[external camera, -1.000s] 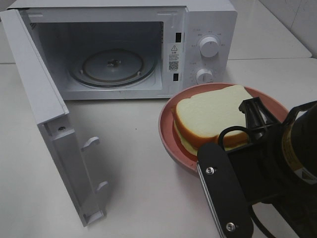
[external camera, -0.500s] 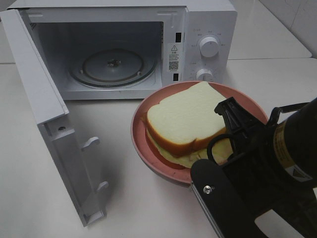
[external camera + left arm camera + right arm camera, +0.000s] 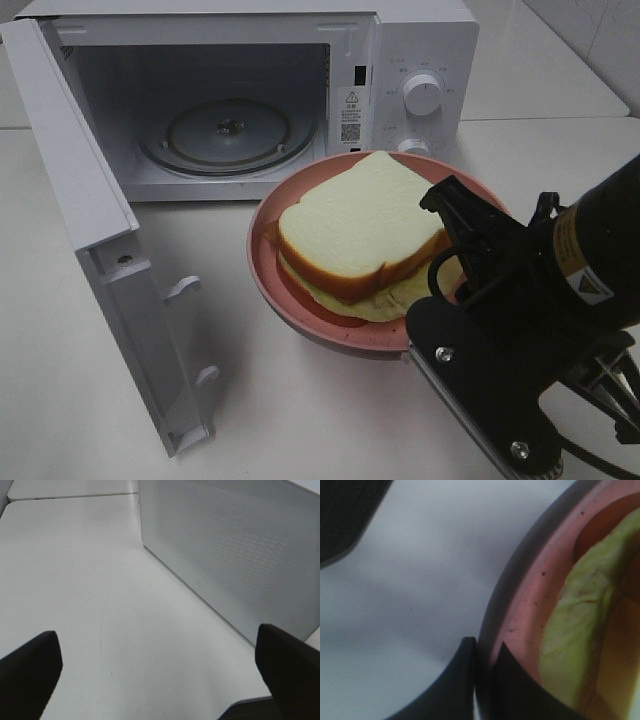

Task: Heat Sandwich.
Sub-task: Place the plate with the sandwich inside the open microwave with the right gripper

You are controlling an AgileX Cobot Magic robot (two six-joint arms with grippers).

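the sandwich lies on the pink plate, which hangs in front of the open microwave, just short of its mouth and, we judge, lifted clear of the table. the right gripper is clamped on the plate's rim, one finger outside the wall and one inside, close beside the pale green filling. the left gripper is spread wide with nothing between its fingers, hovering low over the table beside a white perforated panel of the microwave.

we read the sandwich as light and soft: the bread would dent under any pinch, and the slices sit loose and skewed, the top one slid off the lower, so it could shift or come apart if tipped. we would not touch it at all. the plate is the stiff thing to hold, at its rim, as it is now. a one-sided grip lets the plate sag, and it already looks slightly tilted, so we would keep it level and slow on the way to the glass turntable.
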